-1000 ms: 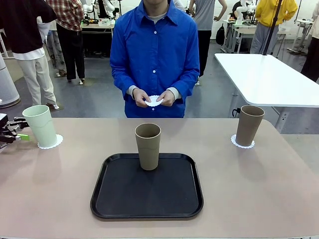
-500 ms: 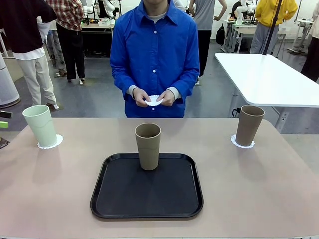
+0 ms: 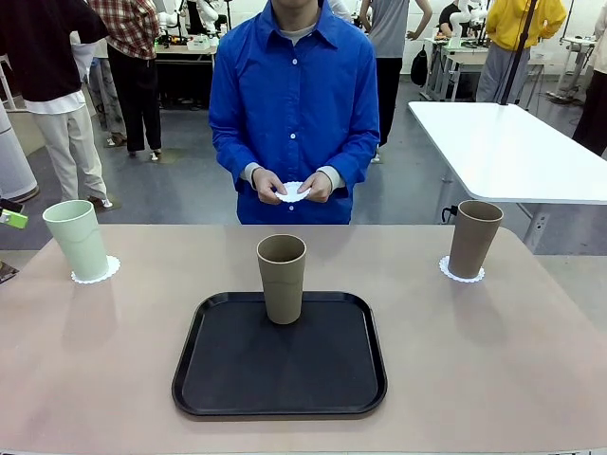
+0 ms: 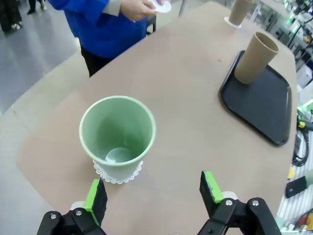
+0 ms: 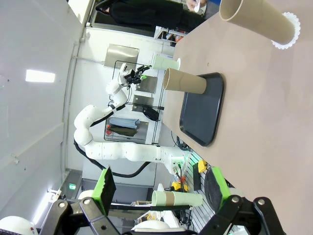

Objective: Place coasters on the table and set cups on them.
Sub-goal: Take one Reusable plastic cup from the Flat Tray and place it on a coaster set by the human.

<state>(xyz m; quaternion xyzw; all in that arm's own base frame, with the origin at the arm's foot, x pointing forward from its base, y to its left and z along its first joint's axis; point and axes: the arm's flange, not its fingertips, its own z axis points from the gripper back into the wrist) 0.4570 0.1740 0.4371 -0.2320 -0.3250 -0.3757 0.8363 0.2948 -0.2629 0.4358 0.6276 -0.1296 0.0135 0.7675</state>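
Observation:
A pale mint cup (image 3: 76, 239) stands on a lacy white coaster (image 3: 97, 271) at the table's (image 3: 474, 360) left end. One brownish cup (image 3: 282, 278) stands on the black tray (image 3: 237, 379) in the middle. Another brownish cup (image 3: 472, 237) sits on a coaster (image 3: 462, 274) at the right. The person holds a third coaster (image 3: 293, 191) in both hands. My left gripper (image 4: 152, 192) is open, drawn back from the mint cup (image 4: 117, 134), with nothing between its fingers. My right gripper (image 5: 160, 185) is open and empty, well back from the right-hand cup (image 5: 257, 23).
The tray (image 4: 259, 98) lies mid-table, towards the robot's side. A white table (image 3: 503, 142) stands behind at the right. People stand in the background. One green pad (image 3: 13, 219) of the left gripper shows at the front view's left edge.
My left gripper has pulled away leftward from the mint cup, almost out of the front view. Cups, coasters and the person's hands have stayed put.

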